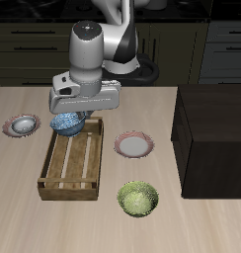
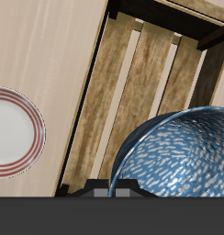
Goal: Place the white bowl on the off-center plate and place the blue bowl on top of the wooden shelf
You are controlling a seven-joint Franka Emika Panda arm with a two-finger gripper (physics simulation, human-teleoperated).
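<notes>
The blue bowl [image 1: 65, 123] [image 2: 178, 158], speckled inside, hangs just above the back end of the slatted crate [image 1: 75, 163] [image 2: 132, 83]. My gripper [image 1: 73, 114] is directly over it and shut on its rim; the fingertips are visible on either side of the rim. The white bowl [image 1: 25, 124] sits on the off-center plate [image 1: 8, 127], red-rimmed, beside the crate near the table's side edge. The wooden shelf [image 1: 211, 138], dark and boxy with a flat top, stands on the opposite side of the table, well away from my gripper.
A second red-rimmed plate [image 1: 135, 145] [image 2: 8, 131] lies empty between the crate and the shelf. A green patterned bowl [image 1: 139, 198] sits near the table's front edge. Dark kitchen cabinets run behind the table.
</notes>
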